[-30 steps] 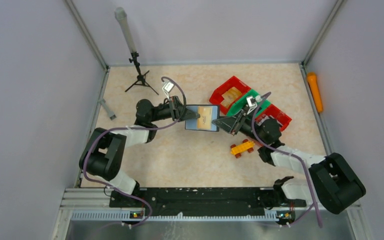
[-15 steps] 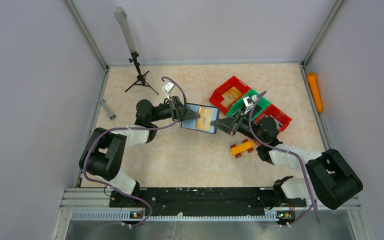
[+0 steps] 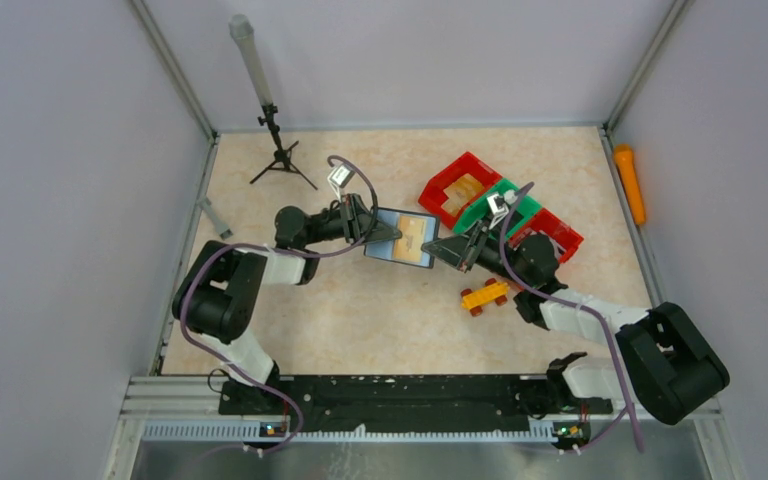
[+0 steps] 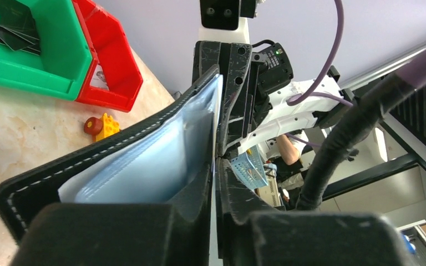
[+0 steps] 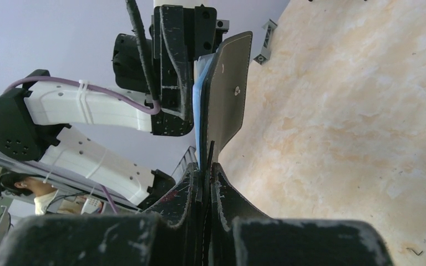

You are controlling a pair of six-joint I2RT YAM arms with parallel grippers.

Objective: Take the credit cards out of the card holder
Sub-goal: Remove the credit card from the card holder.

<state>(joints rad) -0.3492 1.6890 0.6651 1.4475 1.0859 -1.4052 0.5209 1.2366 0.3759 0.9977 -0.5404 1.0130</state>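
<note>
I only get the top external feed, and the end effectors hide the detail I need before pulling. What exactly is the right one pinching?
Observer: In the right wrist view, the right end effector is shut on the narrow end of the card holder, on its greyish flap carrying the snap stud.
Operator: Anything showing inside?
Observer: The left wrist view shows a pale blue layer tucked inside the black, white-stitched cover. Whether it is a card or lining, I cannot tell.
Operator: And the left grip?
Observer: The left end effector is closed on the holder's opposite edge, fingers almost meeting.
</note>
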